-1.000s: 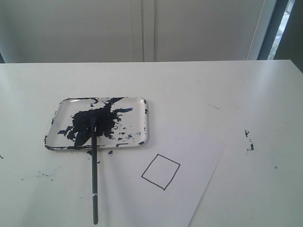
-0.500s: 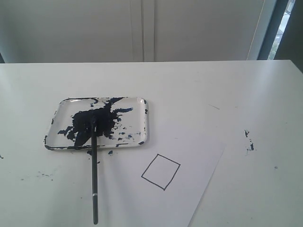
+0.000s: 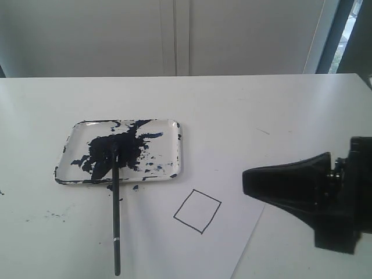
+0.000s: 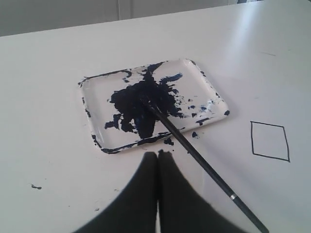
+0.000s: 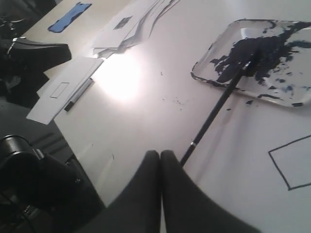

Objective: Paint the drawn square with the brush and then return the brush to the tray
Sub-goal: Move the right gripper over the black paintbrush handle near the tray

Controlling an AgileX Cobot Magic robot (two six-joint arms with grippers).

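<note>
The tray [image 3: 176,152], smeared with dark navy paint, lies left of the table's middle. The brush [image 3: 116,216] rests with its tip in the paint blotch and its handle sticking out over the near rim onto the table. The drawn square [image 3: 197,211] is blank, on a white sheet to the tray's right. My right gripper [image 3: 248,177] is shut and empty, hanging right of the square with its tips pointing left. My left gripper [image 4: 158,154] is shut and empty, held well above table height, back from the tray [image 4: 201,80] and the brush [image 4: 194,153]. The right wrist view shows the brush [image 5: 214,116], the tray [image 5: 221,48] and the square [image 5: 294,162] beyond its shut gripper [image 5: 160,154].
The white paper sheet [image 3: 247,200] carrying the square runs to the table's front edge. Small paint specks [image 3: 55,216] dot the table at front left. Papers and a marker [image 5: 77,94] lie on the table near its edge.
My right gripper has come into the exterior view from the right and now hangs next to the paper sheet. The brush, tray and square have not moved.
</note>
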